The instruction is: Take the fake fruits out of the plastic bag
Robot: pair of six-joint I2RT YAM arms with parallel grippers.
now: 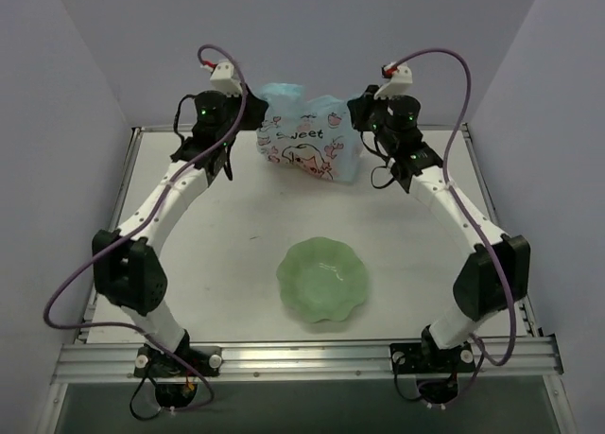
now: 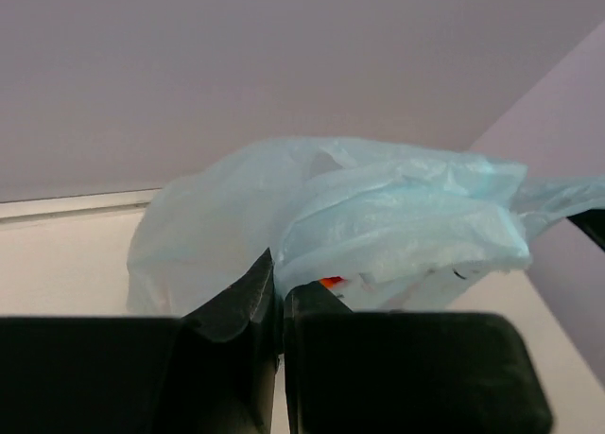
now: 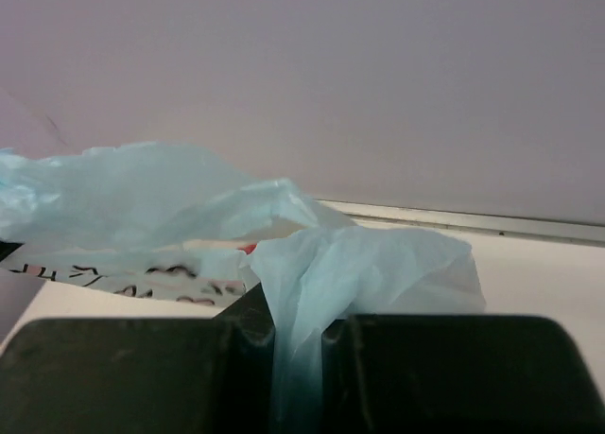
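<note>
The plastic bag (image 1: 307,143) stands at the far middle of the counter (image 1: 236,226), against the back wall, its white printed panel facing the arms and its crumpled light-blue top bunched above. The two arms reach to it from either side, so the bag lies between them. The left pincer (image 1: 251,131) meets the bag's left upper edge; in the left wrist view that pincer (image 2: 281,285) is drawn narrow, its fingers nearly touching, with a thin veil of blue film lying over one finger and running into the slit, and the bag (image 2: 378,217) swells just beyond the tips. The right pincer (image 1: 363,122) sits at the bag's right upper corner; in its own view this pincer (image 3: 298,313) is clamped on a fold of the bag (image 3: 142,198), which rises out of the gap and spreads away to the left. A spot of orange-red (image 2: 331,283) shows under the folds (too small to name). A pale green scalloped bowl (image 1: 324,279) sits well apart, nearer the arm bases.
</note>
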